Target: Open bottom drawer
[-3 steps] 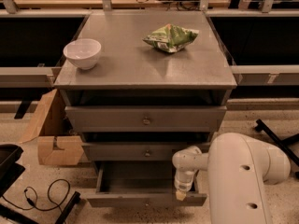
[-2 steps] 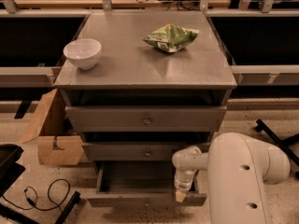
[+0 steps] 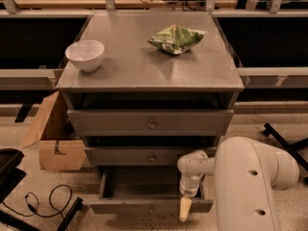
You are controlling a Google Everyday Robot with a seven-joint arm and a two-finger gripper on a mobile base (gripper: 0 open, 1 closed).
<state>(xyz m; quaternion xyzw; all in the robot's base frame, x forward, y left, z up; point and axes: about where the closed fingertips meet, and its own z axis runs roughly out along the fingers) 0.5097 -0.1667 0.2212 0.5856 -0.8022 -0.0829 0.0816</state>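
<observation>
The grey cabinet [image 3: 149, 71] has three drawers. The bottom drawer [image 3: 144, 205] is pulled out, its plain grey inside [image 3: 142, 182] showing; a small knob [image 3: 151, 209] sits at the centre of its front. The top drawer [image 3: 150, 123] and middle drawer [image 3: 144, 156] are in. My gripper [image 3: 185, 208] hangs from the white arm [image 3: 245, 182] over the right part of the bottom drawer's front, a pale fingertip [image 3: 185, 210] pointing down in front of the front panel.
A white bowl [image 3: 85, 55] and a green chip bag [image 3: 176, 37] lie on the cabinet top. A cardboard box [image 3: 53, 138] stands left of the cabinet. A black cable [image 3: 45, 201] and a black stand lie on the floor at the left.
</observation>
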